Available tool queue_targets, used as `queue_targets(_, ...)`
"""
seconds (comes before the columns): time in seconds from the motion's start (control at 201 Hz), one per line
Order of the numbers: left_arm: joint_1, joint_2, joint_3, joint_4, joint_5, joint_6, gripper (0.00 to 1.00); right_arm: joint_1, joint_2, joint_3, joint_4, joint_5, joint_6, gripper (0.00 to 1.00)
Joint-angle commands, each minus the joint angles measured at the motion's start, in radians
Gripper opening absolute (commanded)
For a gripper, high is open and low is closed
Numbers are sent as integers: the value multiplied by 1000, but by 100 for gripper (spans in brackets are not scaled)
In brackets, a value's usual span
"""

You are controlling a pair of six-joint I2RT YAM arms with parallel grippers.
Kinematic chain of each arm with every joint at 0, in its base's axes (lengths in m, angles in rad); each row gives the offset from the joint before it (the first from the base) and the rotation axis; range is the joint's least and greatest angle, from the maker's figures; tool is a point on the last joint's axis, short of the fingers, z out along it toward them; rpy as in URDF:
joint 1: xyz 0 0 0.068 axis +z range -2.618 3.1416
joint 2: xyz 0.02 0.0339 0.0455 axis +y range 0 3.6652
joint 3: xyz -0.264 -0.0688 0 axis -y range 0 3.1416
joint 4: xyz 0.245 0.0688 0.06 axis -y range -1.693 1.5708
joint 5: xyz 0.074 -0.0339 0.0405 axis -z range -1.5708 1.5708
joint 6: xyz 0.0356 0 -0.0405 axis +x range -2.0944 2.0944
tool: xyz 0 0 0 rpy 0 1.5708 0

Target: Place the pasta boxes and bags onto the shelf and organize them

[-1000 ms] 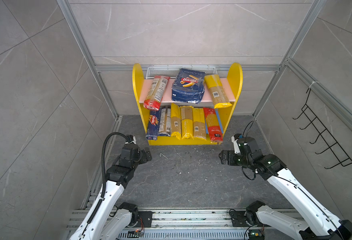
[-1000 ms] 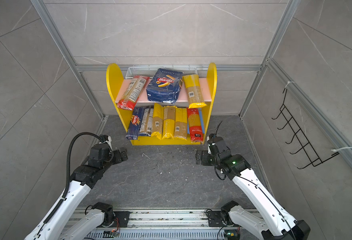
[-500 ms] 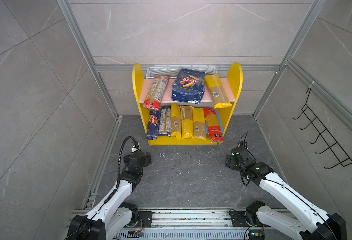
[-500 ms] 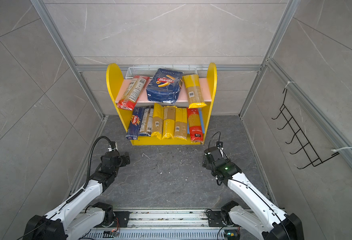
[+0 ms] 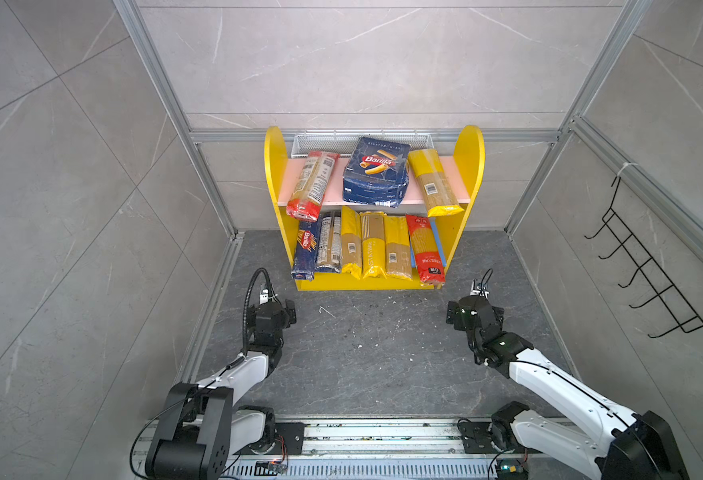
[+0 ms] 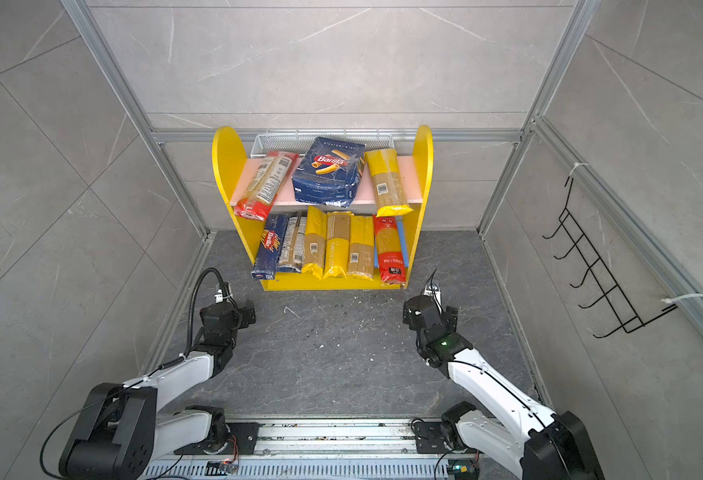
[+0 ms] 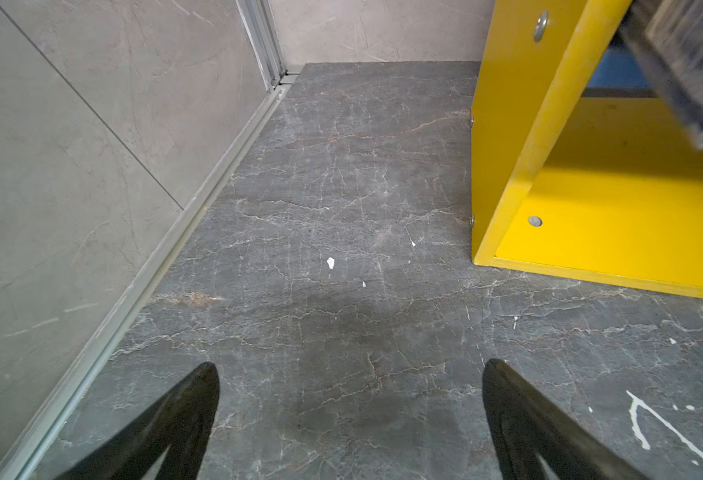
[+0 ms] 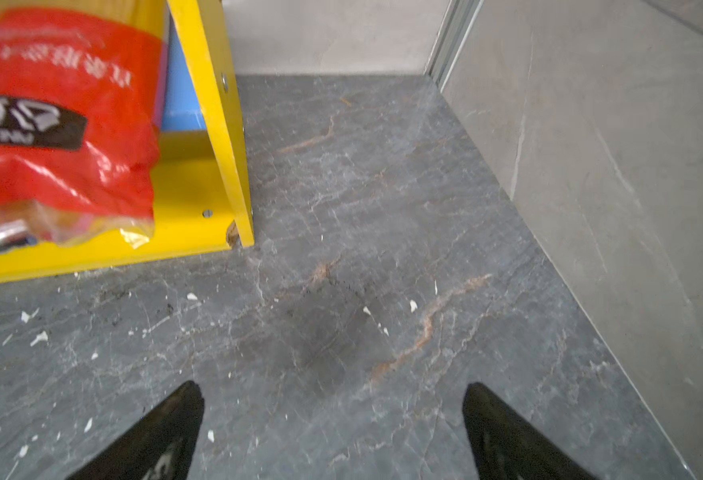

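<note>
Left gripper point(image 7: 347, 368), right gripper point(image 8: 333, 386): jaws spread wide, empty, above floor point(image 5: 374, 353). Shelf point(image 5: 272, 166) holds 9 pasta packs point(image 5: 376, 174): 3 top, 6 bottom.

The small yellow-sided shelf point(image 5: 274, 174) stands at the back wall; on its pink top board point(image 5: 457, 183) lie a red-ended long bag point(image 5: 312, 185) left, a wide dark-blue Barilla pack point(image 5: 376, 172) in the middle, a yellow long bag point(image 5: 435, 183) right; a white mesh basket point(image 5: 320, 141) sits behind them; on the yellow bottom board point(image 5: 439, 245), from the left: a narrow dark-blue Barilla box point(image 5: 306, 249), a dark-ended bag point(image 5: 329, 245), three yellow bags point(image 5: 372, 245), a red bag point(image 5: 424, 249).
</note>
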Motion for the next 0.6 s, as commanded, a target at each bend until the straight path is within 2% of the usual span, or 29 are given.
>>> queue_targets(0.0, 8, 39, 11, 132, -2, 33, 100, -21, 31, -38, 235, 43, -140, 100)
queue_targets(0.189, 52, 88, -21, 249, -54, 28, 100, -100, 122, -147, 578, -38, -224, 100)
queue_targets(0.334, 54, 181, -91, 499, -78, 60, 100, -120, 241, -181, 755, -18, -277, 100)
queue_targets(0.423, 52, 211, -62, 466, -20, 80, 100, -131, 305, -221, 900, -8, -292, 100)
queue_targets(0.498, 54, 211, -63, 467, -15, 79, 100, -136, 397, -259, 1052, -3, -306, 100)
queue_targets(0.553, 54, 210, -73, 483, -5, 79, 100, -134, 442, -284, 1162, -49, -347, 100)
queue_targets(0.598, 54, 213, -75, 490, 10, 85, 100, -133, 439, -280, 1145, -60, -349, 100)
